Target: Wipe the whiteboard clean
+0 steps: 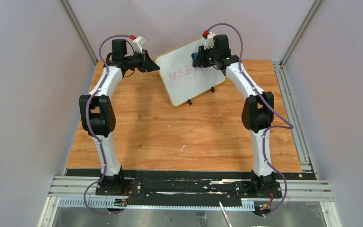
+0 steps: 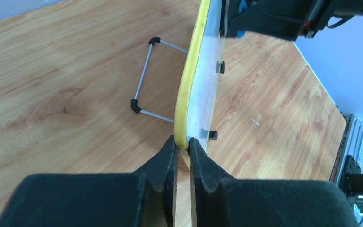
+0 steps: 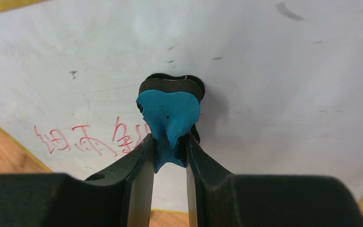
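The left tool (image 1: 154,65) is pinched on the rim of the whiteboard (image 1: 196,81), its two fingers pressed onto the thin yellowish frame at a rounded corner. In the left wrist view the left tool (image 2: 183,145) shows that frame edge (image 2: 189,80) running straight ahead from the fingertips. The board is tilted. A thin wire stand (image 2: 144,78) props it from behind, to the left of the tool, and two small black feet (image 2: 212,135) sit on its right-hand face.

The right tool (image 1: 203,57) is clamped on a blue eraser (image 3: 169,116), whose dark pad is pressed flat against the white surface (image 3: 274,94) directly ahead of the fingers (image 3: 142,161). Red handwritten marks (image 3: 94,137) lie to the lower left of this tool (image 3: 170,144), just beside the eraser. A few faint grey specks and smudges dot the board above and to the right of it.

The board stands on the far part of a light wood-grain bench (image 1: 170,137), between the two tools. Pale grey walls (image 1: 23,71) close in the bench on three sides. Aluminium rails (image 1: 293,118) run along its right edge, and a black base plate (image 1: 189,187) lies at the near edge under the arm bases.
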You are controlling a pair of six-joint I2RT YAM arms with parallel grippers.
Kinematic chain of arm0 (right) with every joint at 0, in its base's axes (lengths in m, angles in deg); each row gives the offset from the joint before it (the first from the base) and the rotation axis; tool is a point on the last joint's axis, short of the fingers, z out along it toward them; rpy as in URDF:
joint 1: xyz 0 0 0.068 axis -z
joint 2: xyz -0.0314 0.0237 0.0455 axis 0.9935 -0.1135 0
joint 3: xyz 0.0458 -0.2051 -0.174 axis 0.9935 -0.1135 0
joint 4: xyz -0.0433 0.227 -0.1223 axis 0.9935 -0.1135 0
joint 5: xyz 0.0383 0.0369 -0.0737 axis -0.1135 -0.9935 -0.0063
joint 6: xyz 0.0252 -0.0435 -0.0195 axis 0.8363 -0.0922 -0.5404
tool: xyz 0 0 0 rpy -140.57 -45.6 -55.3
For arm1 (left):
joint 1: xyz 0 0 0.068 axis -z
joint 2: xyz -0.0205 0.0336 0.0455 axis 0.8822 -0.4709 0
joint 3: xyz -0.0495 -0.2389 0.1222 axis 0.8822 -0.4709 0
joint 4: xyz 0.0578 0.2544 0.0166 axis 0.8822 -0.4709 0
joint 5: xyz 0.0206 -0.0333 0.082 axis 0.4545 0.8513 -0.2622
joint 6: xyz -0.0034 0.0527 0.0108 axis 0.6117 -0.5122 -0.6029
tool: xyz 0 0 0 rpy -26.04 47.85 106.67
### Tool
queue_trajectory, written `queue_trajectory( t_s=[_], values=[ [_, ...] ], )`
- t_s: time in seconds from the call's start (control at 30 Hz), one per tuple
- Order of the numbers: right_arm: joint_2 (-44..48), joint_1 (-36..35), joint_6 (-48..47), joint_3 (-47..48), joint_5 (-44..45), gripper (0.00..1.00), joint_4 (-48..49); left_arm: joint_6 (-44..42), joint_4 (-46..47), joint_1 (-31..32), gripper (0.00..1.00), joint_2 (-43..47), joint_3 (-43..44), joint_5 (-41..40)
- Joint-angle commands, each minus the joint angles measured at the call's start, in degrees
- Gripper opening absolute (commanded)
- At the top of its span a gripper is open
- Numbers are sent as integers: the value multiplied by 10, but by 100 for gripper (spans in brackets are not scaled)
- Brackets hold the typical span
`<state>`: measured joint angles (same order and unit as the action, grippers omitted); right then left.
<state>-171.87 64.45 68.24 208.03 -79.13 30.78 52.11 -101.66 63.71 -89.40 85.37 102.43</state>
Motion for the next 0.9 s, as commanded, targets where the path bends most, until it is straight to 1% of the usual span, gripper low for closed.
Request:
queue_trajectory(
  t_s=[0.0,0.2,0.37,0.67,0.87],
  values=[
    [-6,38,34,31,27,1,37,-32,-38,14,0,1,0,9],
    [-13,51,54,45,34,1,55,-35,-37,14,0,4,-5,9],
    [-16,49,69,44,11,1,59,-33,-36,14,0,3,-3,8],
    [-1,17,60,-12,-19,1,61,-31,-36,15,0,1,0,8],
    [37,-15,45,-82,-18,1,81,-32,-36,16,0,0,1,7]
  ],
)
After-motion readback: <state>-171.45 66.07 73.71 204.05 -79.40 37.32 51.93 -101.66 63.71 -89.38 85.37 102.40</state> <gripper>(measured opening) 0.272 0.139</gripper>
